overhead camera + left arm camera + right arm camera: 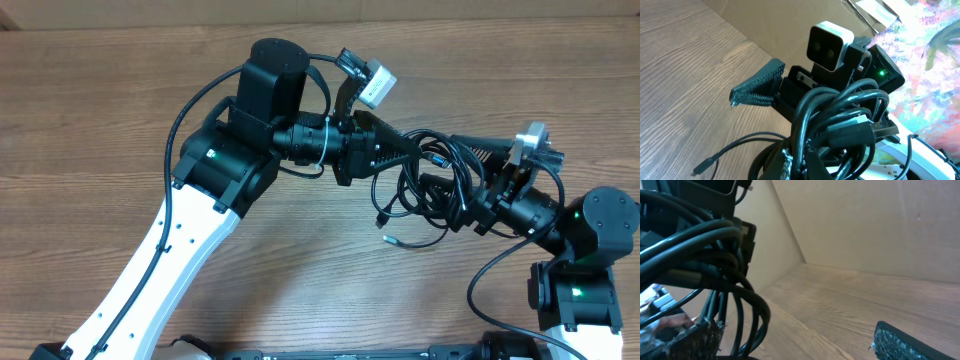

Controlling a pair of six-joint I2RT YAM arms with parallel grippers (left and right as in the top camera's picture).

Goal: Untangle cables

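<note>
The cables [425,185] are a bunch of thin black cords hanging in a tangle above the table between my two grippers. My left gripper [408,150] reaches in from the left and is shut on the cables; in the left wrist view its jaws [799,162] pinch the cables [840,120] at the bottom edge. A loose plug tip [702,166] hangs well above the wood. My right gripper [462,188] faces in from the right and stands open. In the right wrist view it [800,342] is spread wide, and the cables [715,255] hang beside its left finger [695,340].
The wooden table [150,120] stretches left and behind the arms. A cardboard wall [865,225] closes off the far side. Two plug ends [388,240] dangle below the tangle. The right wrist's white camera [827,45] sits close behind the bundle.
</note>
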